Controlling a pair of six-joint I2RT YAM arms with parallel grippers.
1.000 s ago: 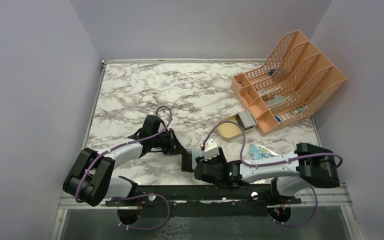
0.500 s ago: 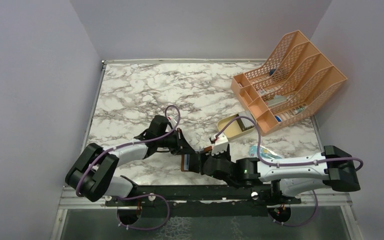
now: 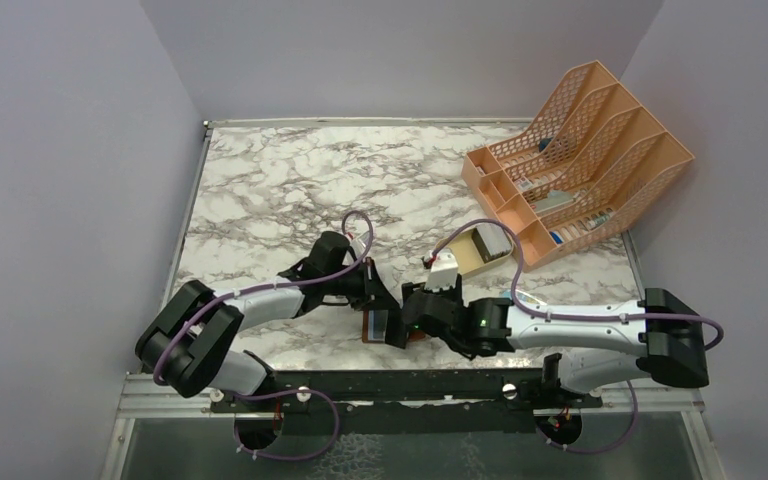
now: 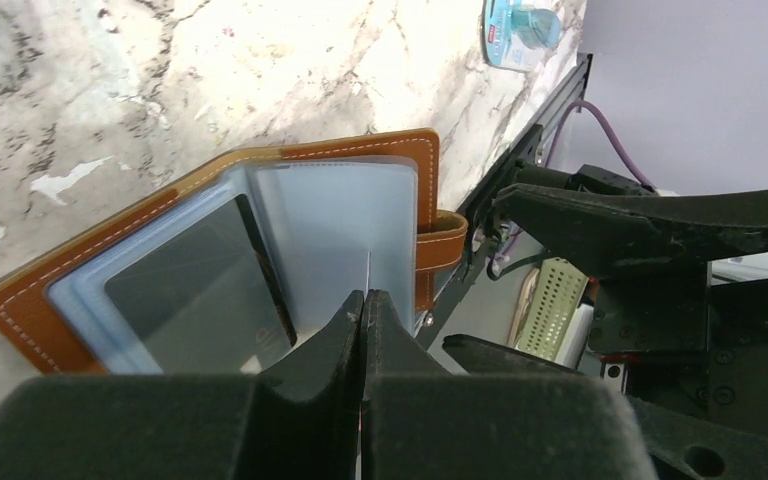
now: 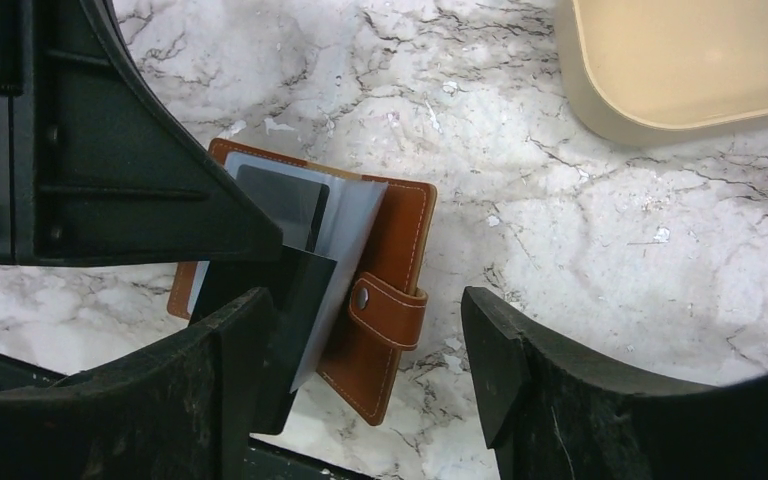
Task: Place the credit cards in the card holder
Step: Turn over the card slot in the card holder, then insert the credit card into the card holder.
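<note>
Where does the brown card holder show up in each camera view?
Top external: card holder low centre of the picture.
Left wrist: card holder centre-left, open, sleeves showing.
Right wrist: card holder centre-left, open.
Shared landmark: its snap strap, on the right side in both wrist views; too small to see from above.

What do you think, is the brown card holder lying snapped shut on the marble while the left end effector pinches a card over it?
No: the card holder lies open on the marble, not snapped shut, as the right wrist view shows. The left end effector does pinch a card over it.
</note>
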